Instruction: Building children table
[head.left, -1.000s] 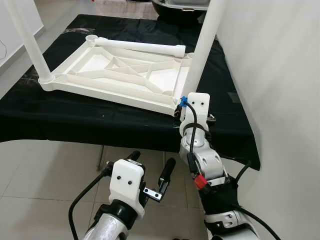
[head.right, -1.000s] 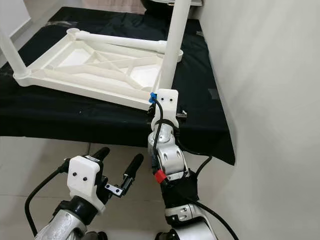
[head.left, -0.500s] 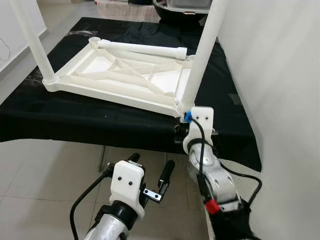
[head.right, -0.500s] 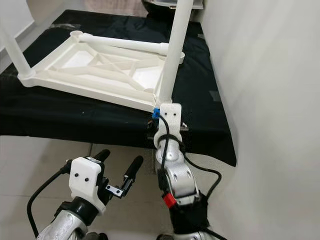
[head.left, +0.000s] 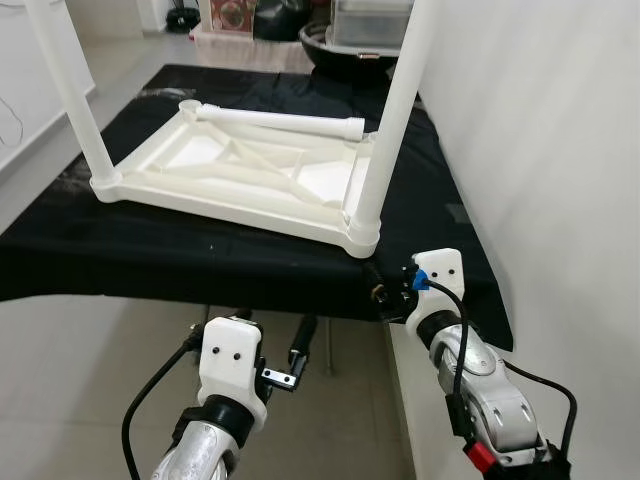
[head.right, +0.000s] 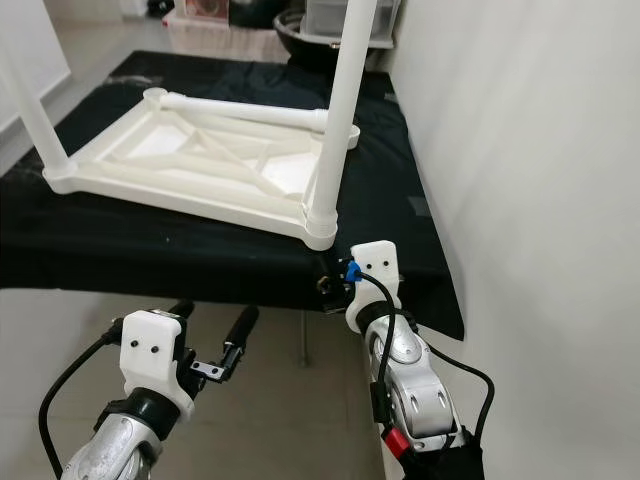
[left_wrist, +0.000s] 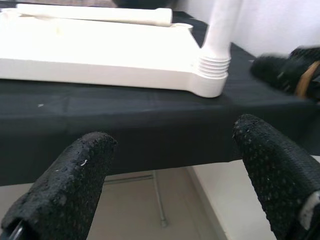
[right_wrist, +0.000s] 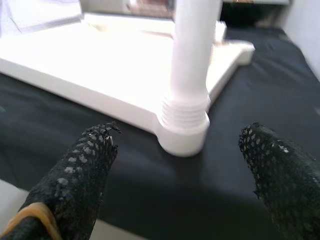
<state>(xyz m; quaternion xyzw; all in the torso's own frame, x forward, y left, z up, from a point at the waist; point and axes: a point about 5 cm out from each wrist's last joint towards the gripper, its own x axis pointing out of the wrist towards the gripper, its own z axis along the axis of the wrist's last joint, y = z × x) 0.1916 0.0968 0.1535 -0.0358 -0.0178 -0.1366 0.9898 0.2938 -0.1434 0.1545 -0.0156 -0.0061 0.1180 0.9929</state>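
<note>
1. Right gripper (right_wrist: 175, 165): fingers spread wide, nothing held, positioned at the near edge of the black-draped table (head.left: 120, 260), just short of the near right corner of the white tabletop (head.left: 250, 180).
2. Left gripper (left_wrist: 170, 165): fingers apart, nothing held, low in front of the table's edge, just above cloth level.
3. Tabletop: lies upside down on the black cloth, ribbed underside facing up.
4. Near right leg (head.left: 390, 110): stands upright in its corner socket; threaded collar visible at the base.
5. Near left leg (head.left: 70, 90): upright in its corner socket.
6. Loose leg (head.left: 280, 122): lies flat along the tabletop's far edge.
7. White wall (head.left: 540, 130): borders the table on the right.
</note>
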